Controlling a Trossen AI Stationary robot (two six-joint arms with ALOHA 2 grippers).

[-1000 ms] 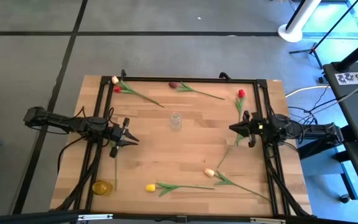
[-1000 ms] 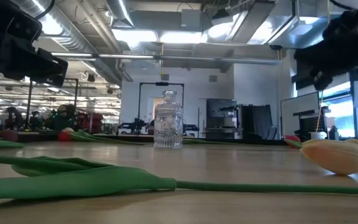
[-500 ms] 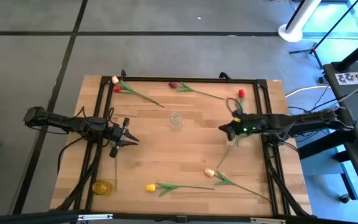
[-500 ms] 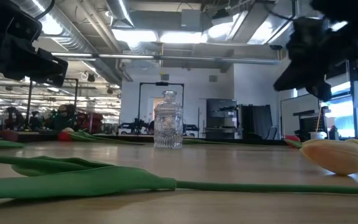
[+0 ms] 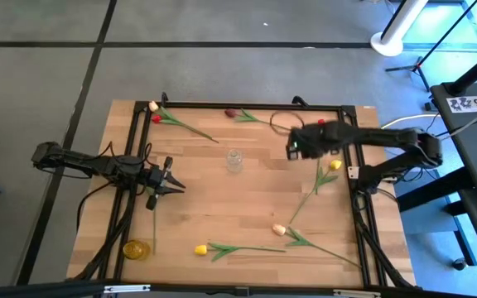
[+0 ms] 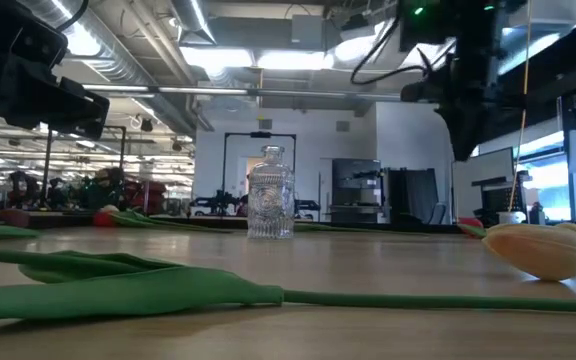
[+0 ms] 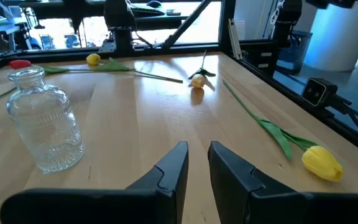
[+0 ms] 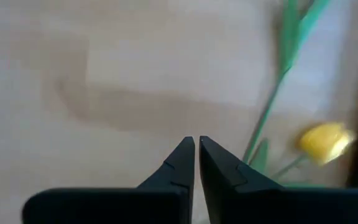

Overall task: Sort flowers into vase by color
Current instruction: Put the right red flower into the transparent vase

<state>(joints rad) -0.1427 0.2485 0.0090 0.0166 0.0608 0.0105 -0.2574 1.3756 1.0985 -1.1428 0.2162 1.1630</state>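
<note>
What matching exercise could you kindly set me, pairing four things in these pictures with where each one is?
Things:
1. clear glass vase
2. dark maroon tulip head
3. round golden object
4. right gripper

Places, by the high view:
A. near the bottom left corner of the wooden table
B. raised above the table, to the right of the vase
C. about the middle of the table
D. near the table's top edge

Pairs: 1-C, 2-D, 3-A, 4-B
</note>
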